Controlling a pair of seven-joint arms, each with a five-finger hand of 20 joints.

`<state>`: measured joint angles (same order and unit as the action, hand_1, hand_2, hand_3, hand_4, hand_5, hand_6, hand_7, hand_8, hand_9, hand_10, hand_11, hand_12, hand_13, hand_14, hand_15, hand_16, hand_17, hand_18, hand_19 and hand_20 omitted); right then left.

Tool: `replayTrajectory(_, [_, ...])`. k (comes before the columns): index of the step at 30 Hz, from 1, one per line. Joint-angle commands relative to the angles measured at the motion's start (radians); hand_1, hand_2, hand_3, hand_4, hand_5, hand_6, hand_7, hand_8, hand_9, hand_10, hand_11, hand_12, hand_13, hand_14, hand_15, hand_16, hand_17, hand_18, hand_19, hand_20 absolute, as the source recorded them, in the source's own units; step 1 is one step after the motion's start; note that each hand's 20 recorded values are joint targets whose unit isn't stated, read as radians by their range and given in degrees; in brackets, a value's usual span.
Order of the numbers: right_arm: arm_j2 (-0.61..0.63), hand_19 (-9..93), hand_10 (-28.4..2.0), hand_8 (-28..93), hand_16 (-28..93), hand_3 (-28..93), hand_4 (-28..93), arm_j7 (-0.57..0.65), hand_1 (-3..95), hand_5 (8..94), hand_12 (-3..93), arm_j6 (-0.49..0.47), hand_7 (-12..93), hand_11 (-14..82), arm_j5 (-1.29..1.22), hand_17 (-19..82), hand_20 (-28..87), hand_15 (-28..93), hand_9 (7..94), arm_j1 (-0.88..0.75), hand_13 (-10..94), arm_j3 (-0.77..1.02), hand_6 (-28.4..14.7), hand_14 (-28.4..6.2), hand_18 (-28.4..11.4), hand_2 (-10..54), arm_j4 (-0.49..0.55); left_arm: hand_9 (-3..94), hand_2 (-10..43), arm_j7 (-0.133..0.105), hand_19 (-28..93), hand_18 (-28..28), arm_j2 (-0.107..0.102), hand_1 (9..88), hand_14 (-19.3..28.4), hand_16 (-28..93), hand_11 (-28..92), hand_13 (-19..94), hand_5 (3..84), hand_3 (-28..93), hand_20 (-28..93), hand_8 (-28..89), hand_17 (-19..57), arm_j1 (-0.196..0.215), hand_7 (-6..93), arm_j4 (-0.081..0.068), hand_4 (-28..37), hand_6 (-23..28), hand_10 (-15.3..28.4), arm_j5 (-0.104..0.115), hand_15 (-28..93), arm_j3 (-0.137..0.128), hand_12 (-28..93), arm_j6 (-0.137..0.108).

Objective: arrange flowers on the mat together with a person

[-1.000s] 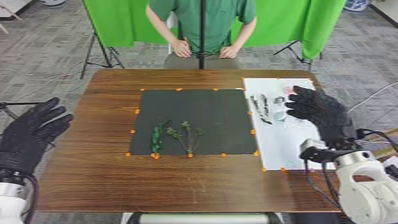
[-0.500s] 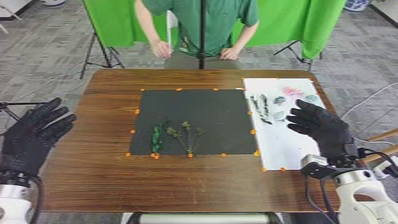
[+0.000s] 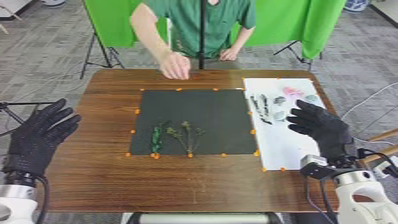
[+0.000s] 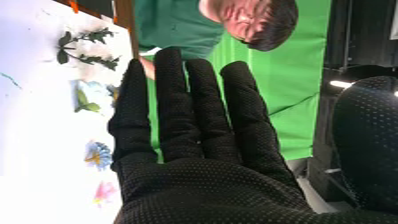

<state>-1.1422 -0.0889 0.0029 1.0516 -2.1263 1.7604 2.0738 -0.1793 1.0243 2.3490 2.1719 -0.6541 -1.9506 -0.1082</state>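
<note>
1. Head view: two plants lie on the dark mat (image 3: 213, 107), a leafy green sprig (image 3: 157, 138) at seven o'clock from its middle and a branching stem (image 3: 187, 136) near six. I judge that the arrangement is begun, and the turn is now between one placing and the next. The white sheet (image 3: 284, 150), at three o'clock, bears what remains: narrow dark sprigs (image 3: 265, 107), a pink flower (image 3: 292, 91) toward two o'clock, and pale blossoms. The robot's right hand (image 3: 320, 125) is over this sheet, released, fingers extended and holding nothing. The left hand (image 3: 40, 132), at nine o'clock beside the wooden table (image 3: 102, 180), is also released and empty. At twelve o'clock, the person's near hand (image 3: 175, 66) reaches over the far edge; whether it points or will take something, I cannot tell. The next move probably asks the right hand to wait for this sign, then pinch one stem softly from above.

2. Right wrist view: the same right hand has straight fingers and nothing in its palm. Beside it on the sheet lie a dark-leaved sprig (image 4: 84, 47), a blue flower (image 4: 98, 155) and the pink flower. Some petals are washed out by the bright sheet, and a pale bloom with green leaves (image 4: 89, 100) is partly lost near the fingers, so its kind is uncertain.
</note>
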Motion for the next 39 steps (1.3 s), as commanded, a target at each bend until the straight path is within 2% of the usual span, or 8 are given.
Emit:
replayTrajectory(1, [-0.013, 58, -15.1, -11, 22, 83, -25, -0.016, 12.4, 45.5, 20.5, 0.019, 16, 13.3, 0.01, 12, 35, 28, 45.5, -0.005, 39, -0.006, -5.5, -13.9, -22.2, 5.6, 0.013, 32.4, -2.0, 0.013, 39, 22.6, 0.002, 24.4, 15.9, 3, 21, 31, 37.4, 68, 11, -7, -4.6, -0.01, 16.8, -0.013, -23.9, 4.5, 13.1, -0.001, 25, 0.012, 17, -0.004])
replayTrajectory(8, [-0.015, 57, -15.2, -11, 21, 83, -25, -0.01, 12.3, 45.8, 20.5, 0.006, 16, 13.3, 0.019, 12, 35, 28, 45.6, 0.011, 39, -0.017, -5.5, -13.9, -22.2, 5.6, 0.009, 32.5, -1.9, 0.013, 39, 22.6, 0.009, 24.5, 15.8, 3, 21, 31, 37.4, 68, 12, -7, -4.6, 0.011, 16.7, -0.007, -23.9, 4.5, 13.2, 0.0, 25, 0.011, 17, -0.009])
replayTrajectory(12, [-0.015, 57, -15.2, -11, 21, 83, -25, -0.024, 12.3, 45.9, 20.5, 0.02, 16, 13.4, 0.012, 12, 35, 28, 45.6, 0.005, 39, -0.011, -5.4, -13.8, -22.2, 5.6, 0.012, 32.5, -1.9, 0.01, 39, 22.6, -0.007, 24.4, 15.9, 3, 21, 31, 37.5, 68, 12, -7, -4.6, -0.015, 16.7, -0.015, -23.9, 4.5, 13.1, -0.003, 25, 0.019, 17, 0.001])
replayTrajectory(17, [-0.014, 57, -15.3, -11, 21, 83, -25, -0.013, 12.3, 46.0, 20.5, 0.008, 16, 13.4, 0.019, 12, 35, 28, 45.6, 0.008, 39, -0.019, -5.3, -13.9, -22.3, 5.7, 0.01, 32.5, -1.8, 0.011, 39, 22.6, 0.014, 24.6, 15.9, 3, 21, 31, 37.5, 68, 12, -7, -4.7, 0.017, 16.6, -0.006, -23.8, 4.5, 13.0, 0.002, 25, 0.014, 17, -0.005])
replayTrajectory(22, [-0.012, 57, -15.3, -11, 21, 83, -25, -0.017, 12.2, 46.0, 20.5, 0.015, 17, 13.4, 0.012, 12, 35, 28, 45.7, 0.01, 39, -0.019, -5.3, -13.9, -22.3, 5.8, 0.007, 32.5, -1.7, 0.016, 39, 22.6, -0.003, 24.6, 15.9, 3, 21, 31, 37.6, 68, 12, -7, -4.6, -0.017, 16.7, -0.019, -23.7, 4.5, 13.1, -0.004, 25, 0.025, 17, 0.005])
replayTrajectory(27, [-0.017, 57, -15.3, -11, 21, 83, -25, -0.013, 12.3, 46.1, 20.5, 0.005, 16, 13.5, 0.023, 12, 35, 28, 45.7, 0.004, 39, -0.022, -5.3, -13.9, -22.3, 6.4, 0.007, 32.5, -1.5, 0.021, 39, 22.5, 0.007, 24.5, 15.9, 3, 21, 31, 37.5, 68, 12, -7, -4.6, -0.004, 16.8, -0.019, -23.7, 4.5, 13.1, 0.002, 25, 0.028, 17, 0.008])
replayTrajectory(31, [-0.008, 57, -15.3, -11, 21, 83, -25, -0.019, 12.1, 46.2, 20.5, 0.024, 16, 13.5, 0.018, 11, 35, 28, 45.9, 0.009, 39, -0.023, -5.3, -13.9, -22.4, 6.7, 0.005, 32.5, -1.3, 0.022, 39, 22.5, -0.007, 24.3, 16.0, 3, 21, 31, 37.5, 68, 12, -7, -4.7, -0.032, 16.7, -0.028, -23.9, 4.5, 13.1, -0.004, 25, 0.035, 17, 0.017])
replayTrajectory(39, [-0.013, 56, -15.4, -11, 21, 83, -25, -0.007, 11.9, 46.4, 20.5, 0.013, 16, 13.6, 0.02, 11, 34, 28, 45.9, 0.002, 39, -0.028, -5.3, -13.8, -22.4, 8.0, 0.006, 32.6, -1.3, 0.03, 39, 22.5, 0.0, 24.2, 15.9, 3, 21, 31, 37.5, 68, 12, -7, -4.7, -0.016, 16.7, -0.024, -24.0, 4.5, 13.2, -0.004, 25, 0.032, 17, 0.016])
